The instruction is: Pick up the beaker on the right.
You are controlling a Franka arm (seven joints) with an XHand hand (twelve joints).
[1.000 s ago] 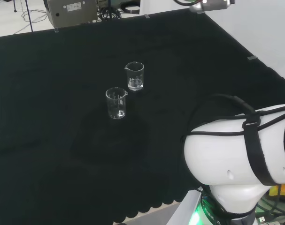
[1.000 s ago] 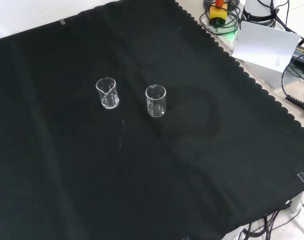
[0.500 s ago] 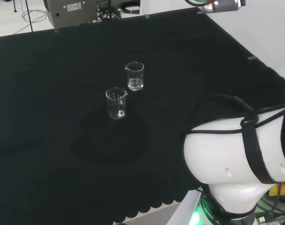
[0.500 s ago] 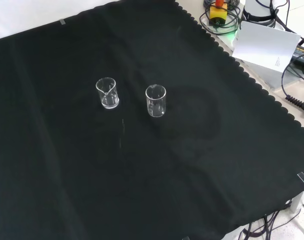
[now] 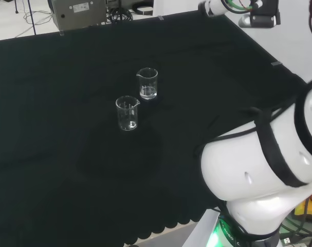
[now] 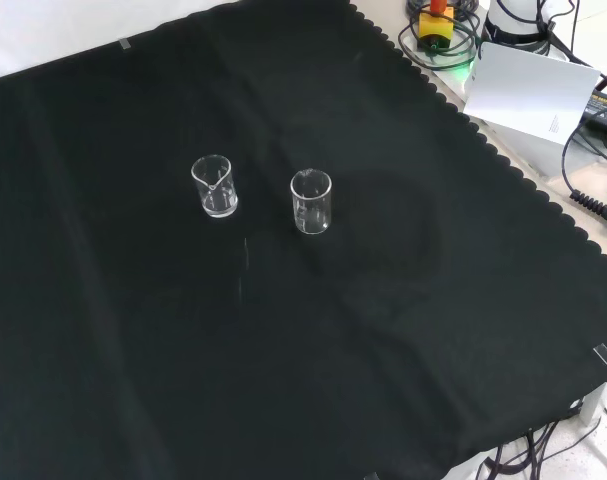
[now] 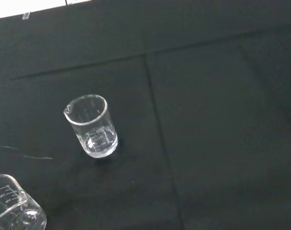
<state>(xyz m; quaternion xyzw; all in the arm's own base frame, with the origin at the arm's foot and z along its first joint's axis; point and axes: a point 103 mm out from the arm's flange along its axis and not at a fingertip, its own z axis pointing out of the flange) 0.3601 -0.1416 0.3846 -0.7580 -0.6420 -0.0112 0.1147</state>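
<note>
- tabletop (image 6: 133, 380) under black cloth is taking up nearly everything in the front view; scalloped cloth edge (image 6: 503, 165) is running down the right side there, with cables and white gear just past it, so the approach is best kept over the cloth.
- white arm link (image 5: 258, 170) is bulking at the lower right of the head view, well apart from the glassware; plenty of bare cloth is lying between it and the beakers.
- two clear beakers are standing upright and near each other, not touching: right beaker (image 6: 311, 202) and left beaker (image 6: 214, 186), sides as in the front view.
- judging the target to be the right one in the front view; in the head view it is sitting nearer the camera at (image 5: 127, 113), the other at (image 5: 147, 83) farther off.
- wrist view is looking down on a whole beaker (image 7: 92, 127) with a second one's rim (image 7: 13, 206) at the frame corner.
- step in hand looks like the reach, nothing lifted yet: coming in from the open side, away from the neighbour, so the fingers are not clipping it; thin clear glass, likely to tip if nudged.
- fingers: cannot tell whether spread or curled.
</note>
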